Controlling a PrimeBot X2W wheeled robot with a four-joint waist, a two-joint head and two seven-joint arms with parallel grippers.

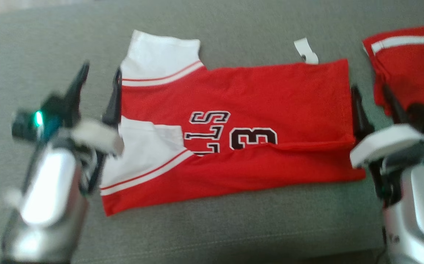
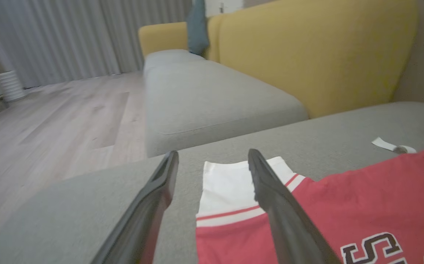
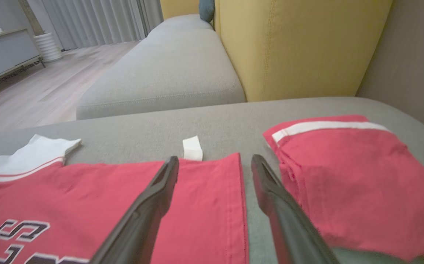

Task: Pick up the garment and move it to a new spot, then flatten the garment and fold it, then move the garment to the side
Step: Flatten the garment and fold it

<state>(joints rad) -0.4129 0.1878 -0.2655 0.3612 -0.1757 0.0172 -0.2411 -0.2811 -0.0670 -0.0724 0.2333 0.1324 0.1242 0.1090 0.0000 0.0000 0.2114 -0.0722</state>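
— Where does the red jersey (image 1: 241, 110) lie?
— Spread on the grey cushion (image 1: 234, 234) between the two grippers, with its near edge folded up over the lettering.
— And the left gripper (image 1: 100, 75)?
— Its fingers are spread and grip nothing. The jersey's white-sleeved end sits just to the right of its right finger.
— The right gripper (image 1: 370, 93)?
— It is parted and empty too. The jersey's hem lies just to its left, a folded red garment (image 1: 413, 66) just to its right, and a white tag (image 1: 306, 49) ahead and leftward.
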